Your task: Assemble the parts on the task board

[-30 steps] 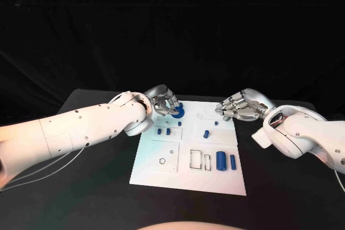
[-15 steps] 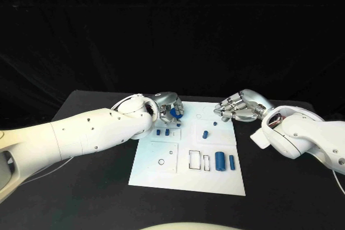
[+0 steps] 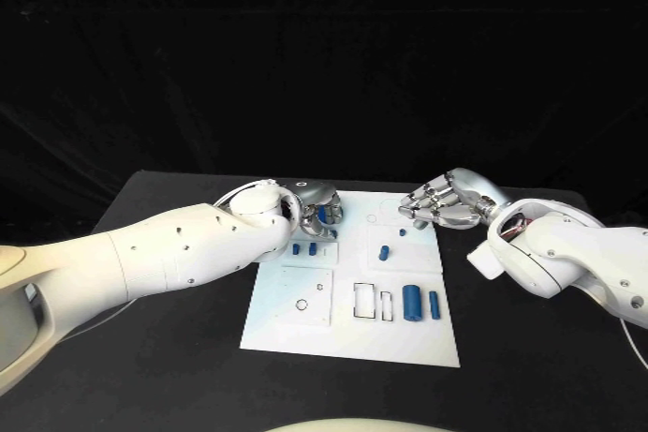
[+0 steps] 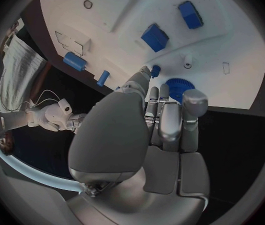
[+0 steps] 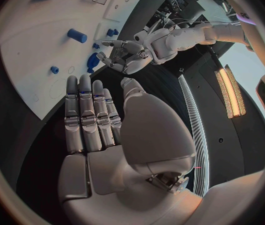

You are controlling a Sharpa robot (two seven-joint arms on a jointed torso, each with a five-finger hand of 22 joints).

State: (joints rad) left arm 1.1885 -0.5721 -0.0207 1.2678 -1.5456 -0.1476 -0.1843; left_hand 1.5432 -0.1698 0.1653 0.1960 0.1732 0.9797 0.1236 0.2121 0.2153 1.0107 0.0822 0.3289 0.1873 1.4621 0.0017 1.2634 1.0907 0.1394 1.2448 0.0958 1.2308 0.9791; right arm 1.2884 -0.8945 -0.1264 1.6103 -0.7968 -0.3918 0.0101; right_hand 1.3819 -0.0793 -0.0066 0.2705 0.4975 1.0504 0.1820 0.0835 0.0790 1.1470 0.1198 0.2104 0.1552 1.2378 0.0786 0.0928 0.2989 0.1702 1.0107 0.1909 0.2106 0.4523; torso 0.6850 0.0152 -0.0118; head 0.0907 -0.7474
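White rectangular task board (image 3: 304, 329) lies in the middle of the black table (image 3: 162, 357). Left hand (image 3: 318, 210) is at the board's far left corner, fingers reaching down over a blue toothed gear disc (image 4: 181, 88); the left wrist view shows fingertips (image 4: 194, 101) right at the gear's edge, but whether they grip it or merely touch it, cannot tell. Right hand (image 3: 443, 202) hovers just beyond the board's far right corner, fingers apart and fairly straight in its own wrist view (image 5: 101, 120), holding nothing.

On the board: two small blue blocks (image 3: 304, 249) side by side in a recess just near the left hand, a short blue cylinder (image 3: 385, 254) lying mid-board, a tiny blue peg (image 3: 405, 232) beyond it toward the right hand. Toward the near edge, a large blue cylinder (image 3: 410, 299) and a thinner blue rod (image 3: 434, 304) lie parallel, just beside two black-outlined rectangular slots (image 3: 366, 301). A small round hole (image 3: 301, 305) sits in the left-hand square panel.
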